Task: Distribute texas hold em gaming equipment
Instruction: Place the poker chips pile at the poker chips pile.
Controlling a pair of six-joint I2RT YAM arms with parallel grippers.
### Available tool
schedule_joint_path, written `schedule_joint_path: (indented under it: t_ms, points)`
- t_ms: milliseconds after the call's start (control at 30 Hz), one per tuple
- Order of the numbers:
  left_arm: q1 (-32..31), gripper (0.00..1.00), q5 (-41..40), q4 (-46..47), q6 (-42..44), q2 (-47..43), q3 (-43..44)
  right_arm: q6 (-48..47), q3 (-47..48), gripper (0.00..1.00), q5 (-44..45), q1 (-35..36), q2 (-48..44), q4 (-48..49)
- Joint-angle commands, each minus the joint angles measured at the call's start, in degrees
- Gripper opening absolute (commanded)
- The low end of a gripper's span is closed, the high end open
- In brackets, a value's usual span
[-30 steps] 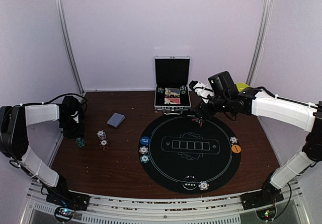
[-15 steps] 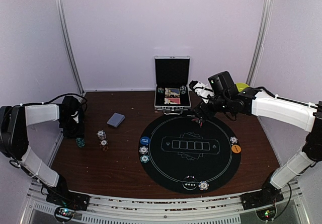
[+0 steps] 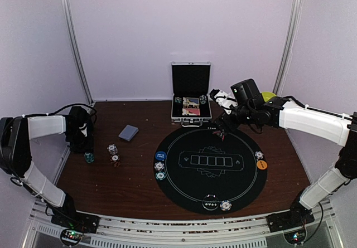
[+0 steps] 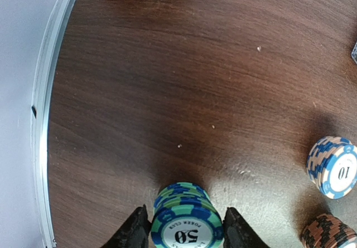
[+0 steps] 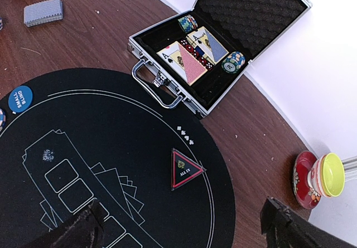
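Observation:
My left gripper (image 4: 186, 231) stands low over the wood at the table's left edge (image 3: 85, 146). A teal stack of poker chips marked 50 (image 4: 187, 217) rests on the table between its jaws; the left finger grazes it and the right finger stands just off it. A white-blue stack marked 10 (image 4: 333, 167) and a red stack (image 4: 329, 234) sit to the right. My right gripper (image 5: 184, 225) hangs wide open and empty above the black mat (image 3: 209, 173), over the triangular ALL IN marker (image 5: 184, 170). The grey-blue deck of cards (image 3: 129, 132) lies apart.
The silver case (image 5: 223, 47) stands open behind the mat, with cards (image 5: 192, 56) and chips (image 5: 233, 62) inside. A blue button (image 3: 160, 155), an orange button (image 3: 262, 164) and single chips (image 3: 225, 205) ring the mat. Stacked cups (image 5: 321, 178) stand far right. A metal rail (image 4: 53, 92) borders the left.
The left jaws have parted a little around the teal stack, which stays on the table. Neither arm has shifted, and the right gripper is unchanged.

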Motion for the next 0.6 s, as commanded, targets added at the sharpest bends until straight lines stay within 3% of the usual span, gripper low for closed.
schedule_joint_path:
  t_ms: [0, 567]
  points:
    - [0.2, 0.48, -0.7, 0.5, 0.2, 0.2, -0.4, 0.7, -0.5, 1.00, 0.7, -0.4, -1.6, 0.5]
    - [0.2, 0.55, -1.1, 0.3, 0.3, 1.1, -0.3, 0.7, -0.5, 1.00, 0.6, -0.4, -1.9, 0.5]
